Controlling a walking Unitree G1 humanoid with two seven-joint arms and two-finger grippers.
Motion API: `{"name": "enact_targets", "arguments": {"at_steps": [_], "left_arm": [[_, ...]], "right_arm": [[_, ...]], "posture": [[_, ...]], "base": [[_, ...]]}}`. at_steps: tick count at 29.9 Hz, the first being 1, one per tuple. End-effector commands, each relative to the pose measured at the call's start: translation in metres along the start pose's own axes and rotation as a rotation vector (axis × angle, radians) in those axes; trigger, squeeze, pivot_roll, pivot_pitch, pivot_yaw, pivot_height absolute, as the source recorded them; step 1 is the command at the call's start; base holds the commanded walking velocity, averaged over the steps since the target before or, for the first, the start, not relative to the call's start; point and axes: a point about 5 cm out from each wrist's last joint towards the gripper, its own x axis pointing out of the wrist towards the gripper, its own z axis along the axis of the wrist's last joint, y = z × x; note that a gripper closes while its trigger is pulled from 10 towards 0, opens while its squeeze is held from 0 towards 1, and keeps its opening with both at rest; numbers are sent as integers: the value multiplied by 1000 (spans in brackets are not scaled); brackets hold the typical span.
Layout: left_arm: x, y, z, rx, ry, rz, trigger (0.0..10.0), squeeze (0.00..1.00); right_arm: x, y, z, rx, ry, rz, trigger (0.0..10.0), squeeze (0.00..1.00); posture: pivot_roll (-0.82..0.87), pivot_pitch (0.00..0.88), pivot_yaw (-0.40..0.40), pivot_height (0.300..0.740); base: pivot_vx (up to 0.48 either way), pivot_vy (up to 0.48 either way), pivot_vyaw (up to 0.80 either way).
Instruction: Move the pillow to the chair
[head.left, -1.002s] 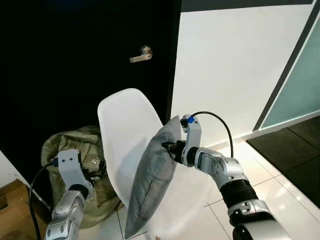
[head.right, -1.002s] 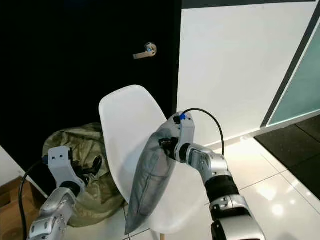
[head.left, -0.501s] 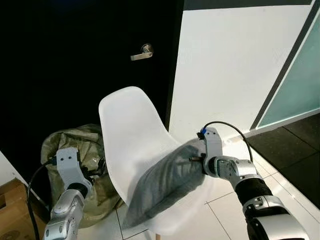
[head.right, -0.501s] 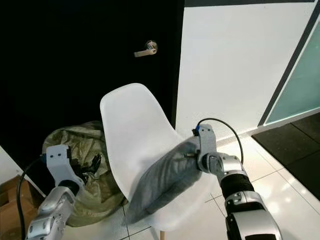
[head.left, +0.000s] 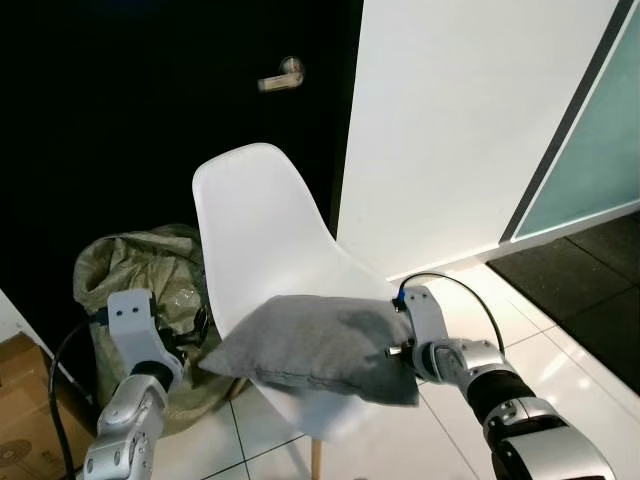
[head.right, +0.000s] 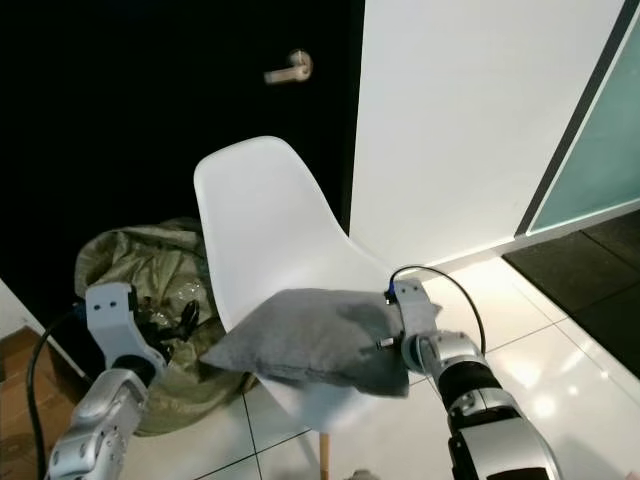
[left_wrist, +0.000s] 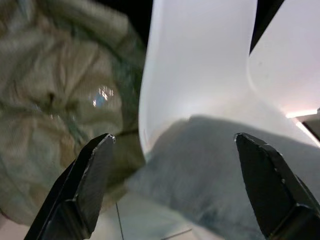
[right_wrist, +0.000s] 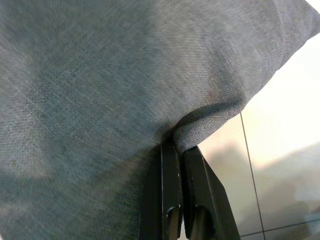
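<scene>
Fingers of the right gripper (right_wrist: 175, 150) are pressed together on a fold at the edge of the grey pillow (head.left: 305, 345), which lies flat across the seat of the white shell chair (head.left: 255, 235), its corners overhanging the rim. The left gripper (left_wrist: 175, 185) hangs spread wide, apart from the pillow, beside the chair. Beyond sits a crumpled olive-green bag (head.left: 130, 270) on the tiled floor (head.left: 590, 325), then a black door with a lever handle (head.left: 277, 78).
</scene>
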Motion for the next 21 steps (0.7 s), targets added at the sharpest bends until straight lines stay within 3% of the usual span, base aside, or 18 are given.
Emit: {"name": "enact_targets", "arguments": {"at_steps": [1,4,6,7,9,11,12,16,18,19,20,21], "left_arm": [[-3,2,-2,-20,13,13,10000,0],[-5,2,-1,-24,11,16,10000,0],[-5,2,-1,-24,11,16,10000,0],[-6,2,-1,-25,13,15,10000,0],[-6,1,-1,-26,14,13,10000,0],[-6,1,-1,-26,14,13,10000,0],[-5,-1,1,-29,13,5,10000,0],[-4,-2,3,-31,9,-1,10000,0],[-4,-2,5,-30,5,0,10000,0],[-4,-2,5,-30,5,0,10000,0],[-4,-3,6,-29,2,0,10000,0],[-4,-3,6,-29,2,0,10000,0]], "right_arm": [[0,-3,3,-40,-25,-31,10000,0],[-3,-16,8,-74,-68,-109,10000,0],[-3,-16,8,-74,-68,-109,10000,0],[-6,-27,14,-68,-103,-168,10000,0],[-9,-34,17,-60,-126,-204,10000,0],[-9,-34,17,-60,-126,-204,10000,0],[-11,-36,28,-62,-202,-224,10000,0],[-10,-24,36,-34,-267,-148,10000,0],[-8,-7,42,27,-322,-41,10000,0],[-8,-7,42,27,-322,-41,10000,0],[-7,5,46,75,-355,35,10000,0],[-7,5,46,75,-355,35,10000,0]], "posture": [[-83,93,-22,595],[-81,98,-24,580],[-81,98,-24,580],[-84,101,-22,570],[-85,101,-22,565],[-85,101,-22,565],[-85,101,-20,561],[-86,102,-20,561],[-84,99,-19,561],[-84,99,-19,561],[-79,95,-21,561],[-79,95,-21,561]], "base": [[0,0,0],[0,0,0],[0,0,0],[0,0,0],[0,0,0],[0,0,0],[0,0,0],[0,0,0],[0,0,0],[0,0,0],[0,0,0],[0,0,0]]}}
